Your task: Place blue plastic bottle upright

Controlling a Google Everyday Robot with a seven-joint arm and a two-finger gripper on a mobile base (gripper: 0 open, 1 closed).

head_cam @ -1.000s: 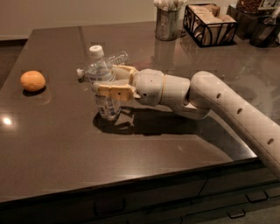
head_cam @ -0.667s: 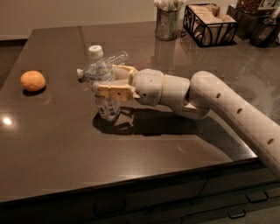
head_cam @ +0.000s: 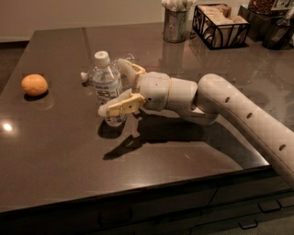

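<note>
While the blue plastic bottle stands upright on the dark table, the gripper is open around it.
An orange lies well beyond the fingertips, and a smaller clear bottle lies just behind the far finger. The fingers are spread wide at the blue bottle's sides.

The gripper is located low over the left-centre of a dark, glossy table, which fills most of the view. A pale wall is seen beyond the gripper, behind the table's far edge. To the far left of the gripper, a strip of dark floor is visible beside the table. Below the table edge nearest the camera, dark drawer fronts are fitted, with bar handles to the lower right of the gripper. A small bright glare spot is reflected on the tabletop to the gripper's lower left.
</note>
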